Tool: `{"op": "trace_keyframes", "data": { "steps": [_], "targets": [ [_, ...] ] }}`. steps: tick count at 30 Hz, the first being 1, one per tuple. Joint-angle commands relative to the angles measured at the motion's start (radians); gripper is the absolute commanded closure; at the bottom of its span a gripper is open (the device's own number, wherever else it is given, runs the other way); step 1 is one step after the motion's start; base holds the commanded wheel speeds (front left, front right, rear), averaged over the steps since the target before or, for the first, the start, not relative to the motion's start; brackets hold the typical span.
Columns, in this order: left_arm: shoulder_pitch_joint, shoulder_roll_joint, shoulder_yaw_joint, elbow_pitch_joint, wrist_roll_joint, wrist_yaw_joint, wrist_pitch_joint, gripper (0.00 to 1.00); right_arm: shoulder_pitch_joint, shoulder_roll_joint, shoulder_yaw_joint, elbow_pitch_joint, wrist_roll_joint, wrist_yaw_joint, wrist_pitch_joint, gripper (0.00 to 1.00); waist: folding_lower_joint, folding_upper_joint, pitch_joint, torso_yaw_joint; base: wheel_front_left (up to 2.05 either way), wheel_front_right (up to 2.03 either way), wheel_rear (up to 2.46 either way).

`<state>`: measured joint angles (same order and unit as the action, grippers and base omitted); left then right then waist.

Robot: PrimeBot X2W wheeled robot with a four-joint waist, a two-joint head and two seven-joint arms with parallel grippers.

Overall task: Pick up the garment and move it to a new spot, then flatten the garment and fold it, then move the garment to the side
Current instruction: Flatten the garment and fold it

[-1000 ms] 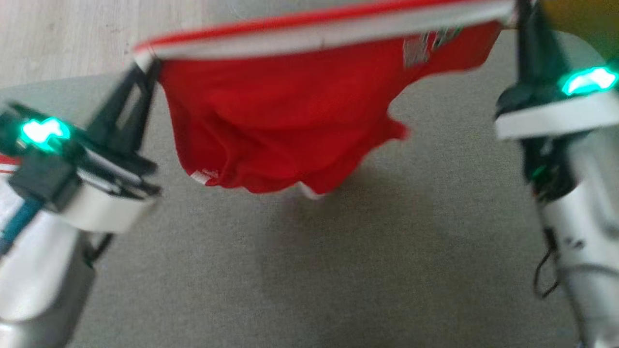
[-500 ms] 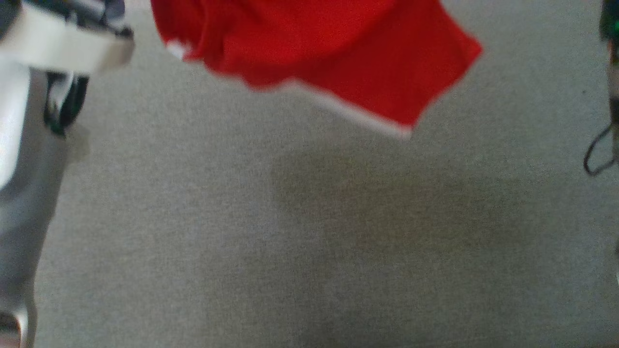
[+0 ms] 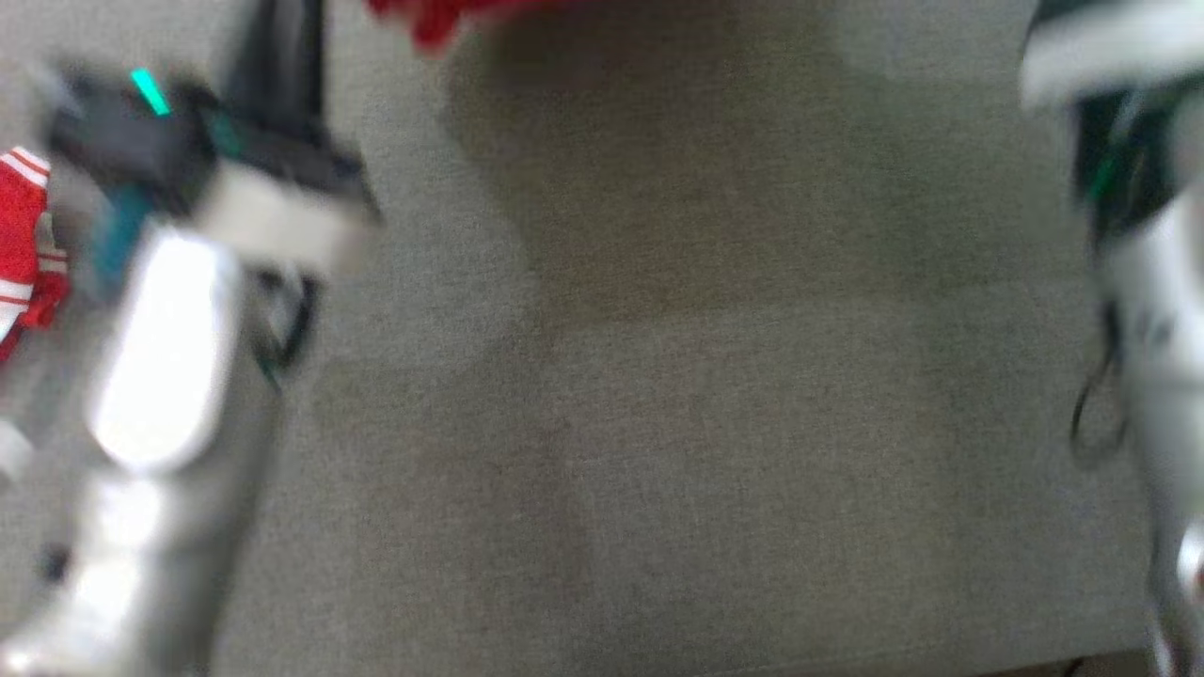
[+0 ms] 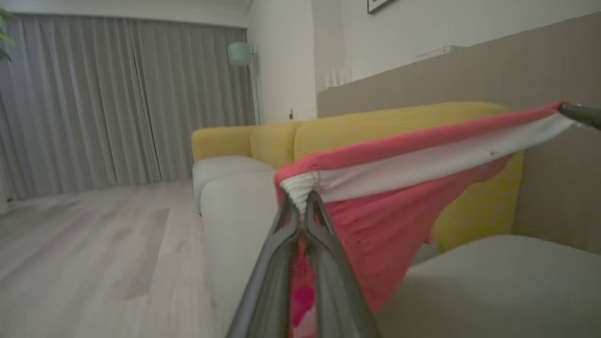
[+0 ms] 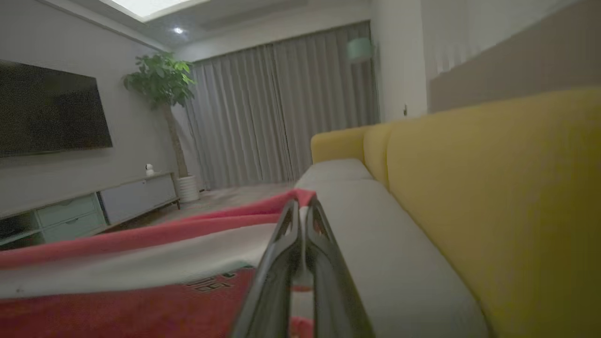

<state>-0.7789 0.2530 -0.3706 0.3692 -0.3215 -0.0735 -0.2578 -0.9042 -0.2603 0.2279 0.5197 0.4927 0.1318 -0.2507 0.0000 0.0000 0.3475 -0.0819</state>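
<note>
two shut-tight pinches, left gripper [image 4: 304, 206] and right gripper [image 5: 300, 206], on opposite ends of the garment [image 4: 413, 164], strung taut in the air above the grey sofa seat [image 4: 493, 286]. could slip from one pinch under that tension and drop bunched, not flat

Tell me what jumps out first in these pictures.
A pair of red shorts with a white band hangs stretched in the air, pinched at one end by the left gripper and at the other by the right gripper. Behind it runs a yellow sofa back, with a grey seat cushion below.
</note>
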Motion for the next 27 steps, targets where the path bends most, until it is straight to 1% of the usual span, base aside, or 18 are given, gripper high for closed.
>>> {"op": "trace_keyframes", "data": {
  "steps": [1,4,7,8,13,16,19,21,24,27],
  "targets": [
    [0.084,0.020,0.060,-0.028,-0.007,0.005,-0.004,1.00,0.106,-0.004,-0.004,-0.035,0.036,-0.001,-0.010,1.00,0.0000,0.0000,-0.010,-0.007,0.00,0.00,0.00],
    [0.267,-0.018,0.088,-0.013,-0.009,-0.008,-0.004,1.00,0.310,-0.002,-0.018,-0.054,0.096,-0.001,-0.011,1.00,0.0000,0.0000,-0.020,-0.012,0.00,0.00,0.00],
    [0.418,-0.064,0.124,-0.019,0.000,-0.020,-0.004,1.00,0.485,0.012,-0.024,-0.097,0.131,-0.001,-0.011,1.00,0.0000,0.0000,-0.034,-0.014,0.00,0.00,0.00],
    [0.418,-0.064,0.124,-0.019,0.000,-0.020,-0.004,1.00,0.485,0.012,-0.024,-0.097,0.131,-0.001,-0.011,1.00,0.0000,0.0000,-0.034,-0.014,0.00,0.00,0.00],
    [0.591,-0.124,0.156,-0.056,0.041,-0.042,-0.004,1.00,0.686,0.043,-0.058,-0.168,0.152,-0.001,-0.011,1.00,0.0000,0.0000,-0.077,-0.010,0.00,0.00,0.00],
    [0.665,-0.149,0.163,-0.076,0.059,-0.050,-0.004,1.00,0.768,0.046,-0.076,-0.195,0.160,-0.001,-0.011,1.00,0.0000,0.0000,-0.117,-0.001,0.00,0.00,0.00],
    [0.722,-0.162,0.159,-0.096,0.074,-0.054,-0.004,1.00,0.834,0.036,-0.090,-0.229,0.175,-0.001,-0.011,1.00,0.0000,0.0000,-0.152,0.009,0.00,0.00,0.00],
    [0.750,-0.168,0.153,-0.117,0.081,-0.056,-0.004,1.00,0.867,0.023,-0.096,-0.283,0.190,-0.001,-0.011,1.00,0.0000,0.0000,-0.166,0.014,0.00,0.00,0.00],
    [0.773,-0.170,0.132,-0.158,0.088,-0.057,-0.004,1.00,0.901,-0.004,-0.096,-0.349,0.197,-0.001,-0.011,1.00,0.0000,0.0000,-0.175,0.020,0.00,0.00,0.00],
    [0.767,-0.171,0.121,-0.186,0.086,-0.057,-0.004,1.00,0.894,-0.016,-0.096,-0.381,0.204,-0.001,-0.011,1.00,0.0000,0.0000,-0.168,0.029,0.00,0.00,0.00]
  ]
}}
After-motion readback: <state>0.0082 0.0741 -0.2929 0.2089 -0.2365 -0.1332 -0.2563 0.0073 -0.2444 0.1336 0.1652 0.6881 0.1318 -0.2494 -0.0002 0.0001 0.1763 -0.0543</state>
